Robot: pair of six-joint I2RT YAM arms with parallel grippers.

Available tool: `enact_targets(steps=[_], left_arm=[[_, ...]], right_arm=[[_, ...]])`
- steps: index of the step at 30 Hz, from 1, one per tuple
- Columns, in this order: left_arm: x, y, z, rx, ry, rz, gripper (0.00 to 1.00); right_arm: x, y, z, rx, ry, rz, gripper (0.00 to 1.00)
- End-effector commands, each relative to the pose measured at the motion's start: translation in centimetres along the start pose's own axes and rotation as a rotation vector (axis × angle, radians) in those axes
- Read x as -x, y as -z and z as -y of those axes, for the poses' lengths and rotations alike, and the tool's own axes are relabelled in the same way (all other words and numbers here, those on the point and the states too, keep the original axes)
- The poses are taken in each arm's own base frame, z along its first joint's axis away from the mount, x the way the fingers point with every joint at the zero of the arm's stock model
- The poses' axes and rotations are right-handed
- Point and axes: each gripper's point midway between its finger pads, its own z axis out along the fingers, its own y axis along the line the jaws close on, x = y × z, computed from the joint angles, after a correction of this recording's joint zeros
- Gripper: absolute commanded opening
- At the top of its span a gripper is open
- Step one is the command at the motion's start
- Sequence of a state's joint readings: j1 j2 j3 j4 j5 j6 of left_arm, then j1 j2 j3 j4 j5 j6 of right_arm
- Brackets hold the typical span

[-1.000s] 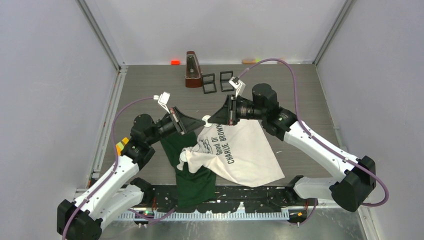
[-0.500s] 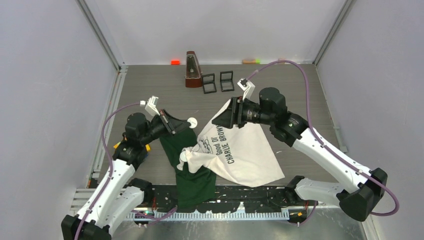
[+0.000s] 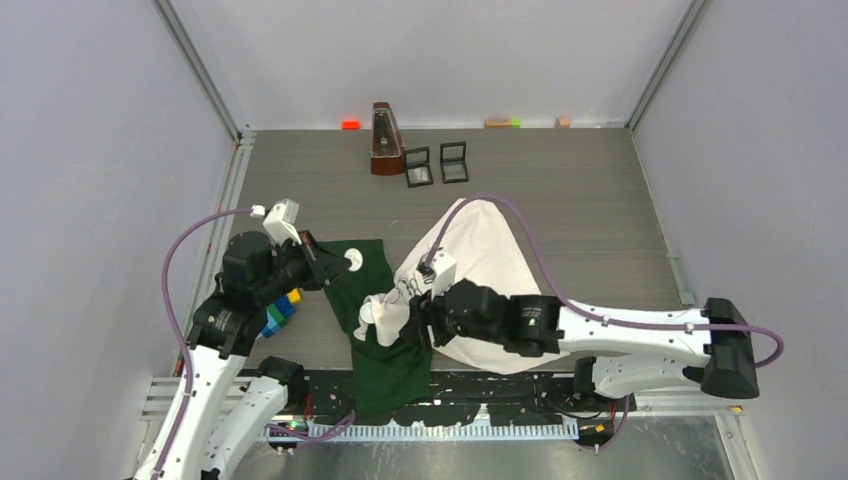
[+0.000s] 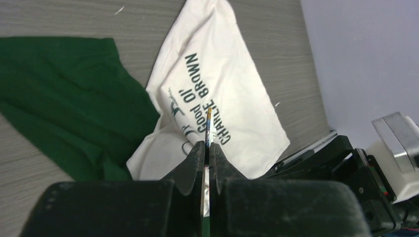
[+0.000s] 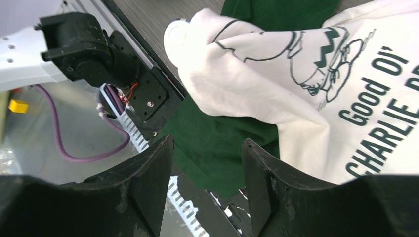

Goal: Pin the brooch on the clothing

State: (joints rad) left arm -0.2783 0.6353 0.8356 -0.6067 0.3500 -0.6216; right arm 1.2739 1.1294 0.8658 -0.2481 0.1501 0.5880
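Pinched shut, the left end effector (image 4: 208, 147) grips the brooch (image 4: 209, 123) by its rim. From the wrist the brooch shows only edge-on, as a thin sliver with a coloured tip, while from above it reads as a small white disc. It hangs just over the left edge of the cloth, probably parked there until a flat patch is ready for the pin. Beside that arm lies a little heap of coloured blocks (image 3: 281, 312), hard-edged and glossy, which seem to have no part in the job. At the back stand a brown wedge-shaped box (image 3: 385, 140) and two black square frames (image 3: 436, 165), well apart from the work. The T-shirt (image 3: 480, 250) lies crumpled in the middle of the grey wood-grain worktop (image 3: 600, 180). It is soft and limp, with the dark green part spread to the left and trailing over the near edge and the white body fanned out to the right. The cloth by the printed face is gathered into a rounded fold. Over that fold hangs the right end effector (image 5: 206, 148), its jaws spread wide with nothing between them and its blocky dark fingers (image 5: 148, 182) straddling the line where green meets white. It looks placed to take hold of the bunched cloth and steady or spread it, since a slack fold would give the pin little to bite on. The brooch is not yet on the shirt.
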Motion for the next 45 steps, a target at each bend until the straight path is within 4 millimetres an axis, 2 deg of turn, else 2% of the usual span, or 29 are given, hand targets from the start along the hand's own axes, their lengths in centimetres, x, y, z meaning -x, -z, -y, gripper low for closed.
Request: enact_targets(steps=[1, 5, 8, 13, 19, 21, 23, 25, 26, 28, 30, 31, 32, 33, 34, 35, 36, 37, 40, 44, 45], left_arm=[[-1.4, 1.3, -1.9, 0.096, -0.029, -0.043, 0.0], [-2.2, 2.3, -2.0, 0.107, -0.015, -0.051, 0.0], [-2.9, 3.3, -2.1, 0.122, -0.011, -0.065, 0.0], [-4.1, 4.7, -3.6, 0.215, 0.017, -0.1, 0.0], [-6.6, 4.4, -4.7, 0.25, 0.058, -0.201, 0.0], [-7.1, 4.2, -4.7, 0.238, 0.072, -0.219, 0.0], [-7.5, 4.0, -4.7, 0.23, 0.082, -0.237, 0.0], [-7.9, 3.9, -4.9, 0.232, 0.086, -0.25, 0.0], [-8.1, 3.8, -5.0, 0.234, 0.091, -0.257, 0.0], [-8.5, 3.8, -5.0, 0.23, 0.097, -0.268, 0.0], [-8.9, 3.7, -5.1, 0.226, 0.104, -0.283, 0.0], [-9.1, 3.6, -5.1, 0.225, 0.109, -0.288, 0.0], [-9.3, 3.6, -5.1, 0.22, 0.113, -0.293, 0.0], [-9.6, 3.5, -5.0, 0.211, 0.119, -0.3, 0.0], [-9.8, 3.4, -4.9, 0.201, 0.127, -0.305, 0.0], [-10.0, 3.3, -4.7, 0.186, 0.136, -0.309, 0.0], [-10.3, 3.1, -4.5, 0.171, 0.142, -0.318, 0.0], [-10.5, 3.0, -4.3, 0.159, 0.144, -0.322, 0.0], [-11.1, 2.3, -3.6, 0.117, 0.139, -0.335, 0.0], [-10.8, 0.8, -1.9, 0.04, 0.073, -0.3, 0.0], [-10.8, 0.4, -1.7, 0.039, 0.051, -0.295, 0.0]], right_arm=[[1.7, -2.0, -2.2, -0.03, 0.041, 0.136, 0.58], [-0.7, -3.7, -4.3, 0.008, 0.092, 0.098, 0.58], [-1.9, -4.8, -4.6, -0.015, 0.127, 0.082, 0.58], [-1.1, -6.1, -3.2, -0.132, 0.155, 0.133, 0.57], [-0.6, -7.8, -1.7, -0.257, 0.238, 0.151, 0.57], [-0.6, -8.4, -1.4, -0.284, 0.268, 0.145, 0.52], [-0.3, -8.8, -1.5, -0.293, 0.28, 0.145, 0.46], [-0.1, -9.0, -1.2, -0.307, 0.281, 0.146, 0.37], [0.1, -9.0, -1.1, -0.313, 0.28, 0.147, 0.28], [0.4, -9.0, -0.6, -0.333, 0.275, 0.147, 0.17], [1.0, -8.9, 0.1, -0.339, 0.249, 0.146, 0.12], [1.8, -8.8, 0.9, -0.348, 0.223, 0.152, 0.12], [1.7, -9.0, 1.0, -0.326, 0.197, 0.136, 0.09], [2.6, -9.0, 2.0, -0.333, 0.165, 0.142, 0.08], [2.6, -9.2, 1.8, -0.296, 0.138, 0.126, 0.07], [3.5, -9.2, 2.8, -0.299, 0.108, 0.132, 0.07], [3.6, -9.4, 2.5, -0.26, 0.085, 0.115, 0.05], [4.4, -9.4, 3.4, -0.263, 0.058, 0.121, 0.05], [5.3, -9.6, 3.5, -0.195, -0.014, 0.093, 0.03], [6.8, -9.7, 4.1, -0.129, -0.102, 0.061, 0.01], [6.9, -9.6, 3.7, -0.104, -0.108, 0.045, 0.01]])
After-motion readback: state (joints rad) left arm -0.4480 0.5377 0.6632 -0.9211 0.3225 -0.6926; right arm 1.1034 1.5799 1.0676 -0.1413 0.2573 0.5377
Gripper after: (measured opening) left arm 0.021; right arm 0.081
